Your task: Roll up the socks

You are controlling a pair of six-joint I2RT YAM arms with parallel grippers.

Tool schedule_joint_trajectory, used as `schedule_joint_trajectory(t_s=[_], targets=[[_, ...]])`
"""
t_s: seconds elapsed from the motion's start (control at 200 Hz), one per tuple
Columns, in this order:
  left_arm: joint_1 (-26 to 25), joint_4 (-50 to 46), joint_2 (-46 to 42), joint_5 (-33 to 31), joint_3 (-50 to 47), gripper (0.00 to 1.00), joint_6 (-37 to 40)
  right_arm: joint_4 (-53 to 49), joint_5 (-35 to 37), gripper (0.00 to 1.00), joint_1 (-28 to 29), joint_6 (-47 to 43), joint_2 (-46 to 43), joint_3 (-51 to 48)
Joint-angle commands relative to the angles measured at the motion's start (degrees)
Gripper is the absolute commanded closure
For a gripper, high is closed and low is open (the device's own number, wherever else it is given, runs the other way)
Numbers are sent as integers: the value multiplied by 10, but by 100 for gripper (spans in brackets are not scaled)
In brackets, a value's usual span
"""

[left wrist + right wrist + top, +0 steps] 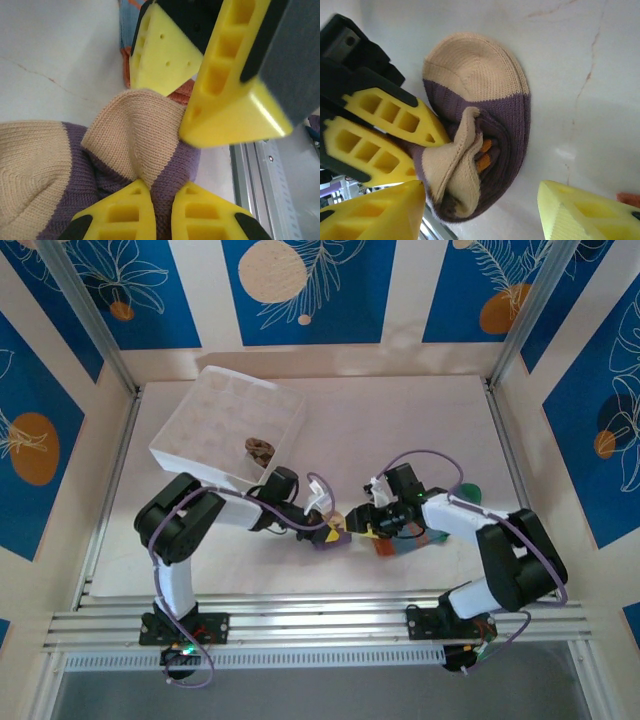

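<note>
At the left we see the white box (200, 425) on the table (420, 430), with the brown sock (259, 448) lying in one of its compartments. Near the middle, the left gripper (162, 192) is pinching the purple part of the bunched sock (505, 115). Facing it, the right gripper (480, 195) is spread wide around that sock. Just to the right, the striped sock (400, 544) lies partly under the right arm.
</note>
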Motion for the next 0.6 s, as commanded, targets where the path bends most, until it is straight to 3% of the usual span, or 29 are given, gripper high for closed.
schedule_joint_trajectory(t_s=[0.0, 0.195, 0.595], targets=[[4, -136, 31, -79, 2, 88, 30, 21, -16, 39, 15, 7, 31, 26], [3, -163, 26, -106, 10, 79, 52, 0, 7, 48, 38, 19, 99, 65], [-7, -191, -69, -152, 8, 67, 136, -79, 51, 82, 42, 37, 194, 97]])
